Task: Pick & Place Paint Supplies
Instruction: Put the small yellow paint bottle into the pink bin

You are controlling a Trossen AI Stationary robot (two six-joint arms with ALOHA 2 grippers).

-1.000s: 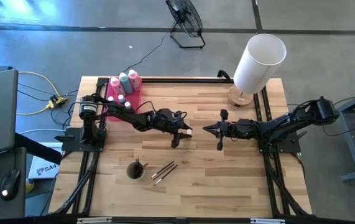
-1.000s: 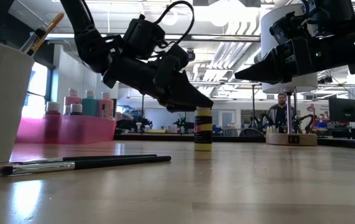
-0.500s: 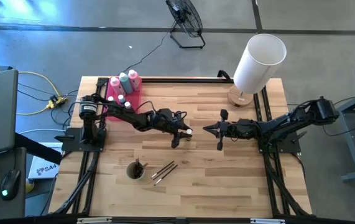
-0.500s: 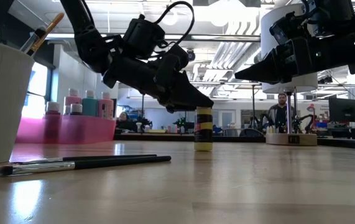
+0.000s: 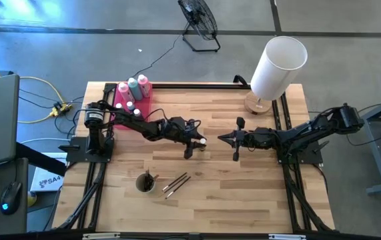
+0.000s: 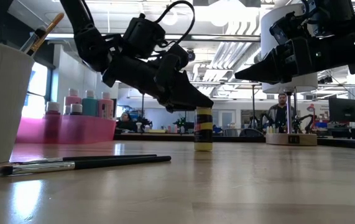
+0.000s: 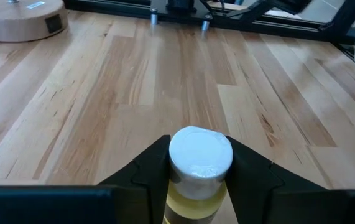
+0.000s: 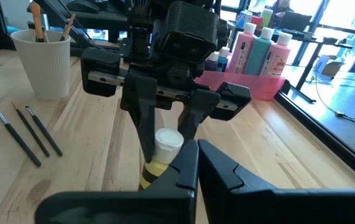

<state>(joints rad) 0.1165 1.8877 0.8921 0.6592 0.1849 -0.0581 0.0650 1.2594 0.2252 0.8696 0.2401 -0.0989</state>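
Observation:
A tiny paint pot [image 7: 200, 155] with a yellow body and a white cap stands upright near the table's middle [image 5: 203, 141]. My left gripper [image 7: 200, 163] is shut on it, reaching in from the table's left. My right gripper [image 5: 221, 139] hangs shut above the wood just right of the pot and touches nothing. Two pink squeeze bottles and a teal one [image 5: 133, 85] stand with small pots in the pink tray [image 5: 125, 115] at the far left. Thin dark brushes [image 5: 175, 185] lie flat toward the near edge. My left gripper pinches the pot's upper part, at and just under the white cap [image 7: 174, 163], between its two fingers [image 7: 152, 168], one on each side. The fingers come from the table's left, slanting slightly down. The pot is upright with its base [image 6: 202, 147] on the wood.
A white ribbed cup [image 5: 145, 182] holding brushes stands near the front, left of the loose brushes. A big white cylinder lampshade [image 5: 278, 67] on a round wooden base stands at the far right. Bare wood lies between the pot and the tray.

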